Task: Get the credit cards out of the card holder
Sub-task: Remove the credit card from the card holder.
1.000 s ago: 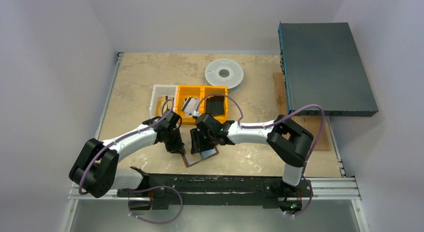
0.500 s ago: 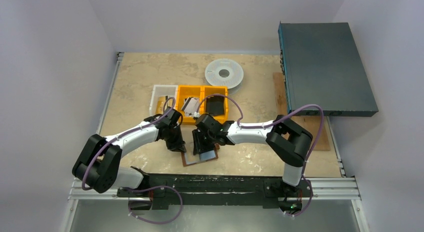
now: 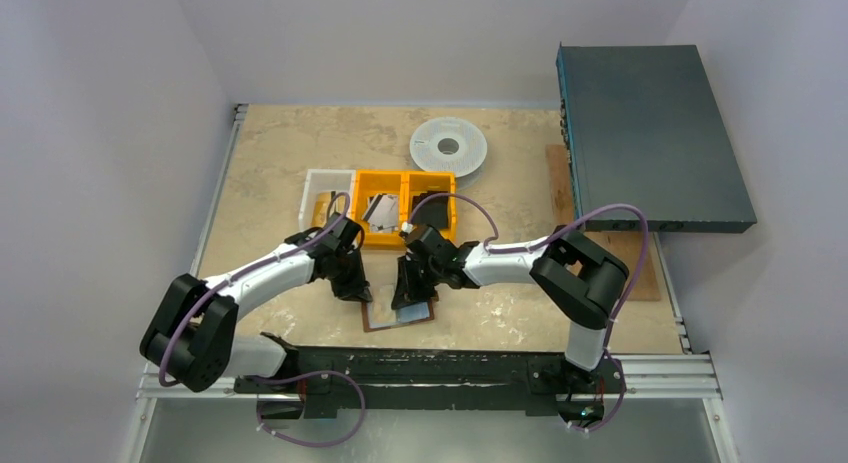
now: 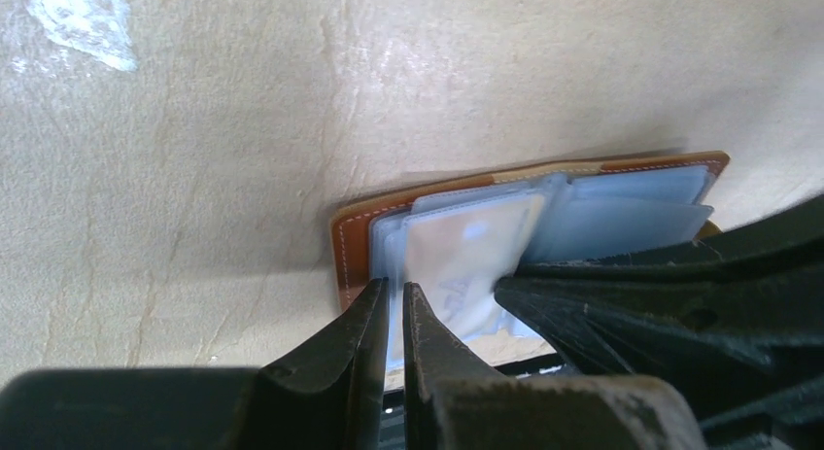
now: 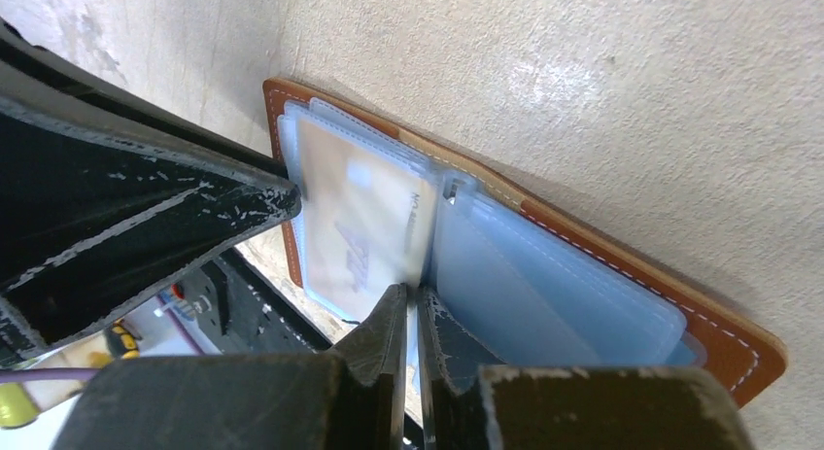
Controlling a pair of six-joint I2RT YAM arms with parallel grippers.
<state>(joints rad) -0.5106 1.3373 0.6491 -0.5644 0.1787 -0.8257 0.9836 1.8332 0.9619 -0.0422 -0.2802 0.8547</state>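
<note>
The brown card holder (image 3: pixel 385 321) lies open on the table near the front rail, its pale blue sleeves facing up (image 5: pixel 544 285). A whitish credit card (image 5: pixel 355 226) with blue marking sits in the left-hand sleeves (image 4: pixel 466 256). My left gripper (image 4: pixel 396 294) is shut on the thin sleeve edge at the card holder's left end, beside its brown border (image 4: pixel 348 246). My right gripper (image 5: pixel 413 296) is shut on the card's inner edge by the fold. In the top view the left gripper (image 3: pixel 357 291) and right gripper (image 3: pixel 410 295) stand close together over the holder.
Two orange bins (image 3: pixel 405 208) and a white bin (image 3: pixel 322 198) stand just behind the grippers, holding cards and a black item. A white spool (image 3: pixel 449 145) lies further back. A dark box (image 3: pixel 650 133) overhangs a wooden board (image 3: pixel 640 268) at right. The black rail (image 3: pixel 430 363) borders the front.
The right gripper's jaws have closed from partly open onto the card's edge, and its wrist has shifted slightly right. The left gripper stays shut at the holder's left end.
</note>
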